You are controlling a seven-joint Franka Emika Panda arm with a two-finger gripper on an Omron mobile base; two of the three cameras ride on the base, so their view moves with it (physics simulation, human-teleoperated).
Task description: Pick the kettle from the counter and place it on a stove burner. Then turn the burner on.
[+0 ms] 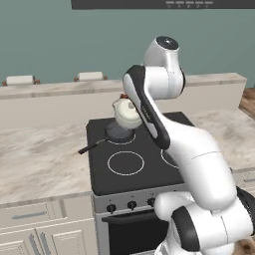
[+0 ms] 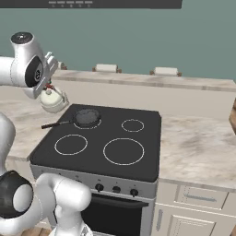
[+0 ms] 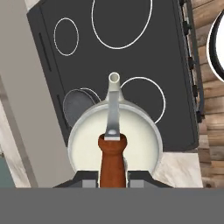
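The cream-white kettle (image 1: 127,114) (image 2: 53,101) (image 3: 114,135) hangs in the air over the back left of the black cooktop, well clear of the frying pan. My gripper (image 3: 113,176) is shut on the reddish-brown wooden bar of its handle, one finger on each side. The spout points toward the cooktop's middle in the hand view. The middle-sized stove burner (image 1: 126,163) (image 2: 71,144) (image 3: 151,97) is the front left white ring; in the hand view the kettle's body hides part of it. The beige marble counter (image 1: 40,152) (image 2: 198,147) runs on both sides of the stove.
A black long-handled frying pan (image 1: 117,132) (image 2: 86,117) (image 3: 77,105) sits on the back left ring. The biggest ring (image 2: 123,151) and the smallest ring (image 2: 132,125) lie to the right. Knobs (image 1: 132,204) (image 2: 116,189) line the stove front. A low ledge runs behind the stove.
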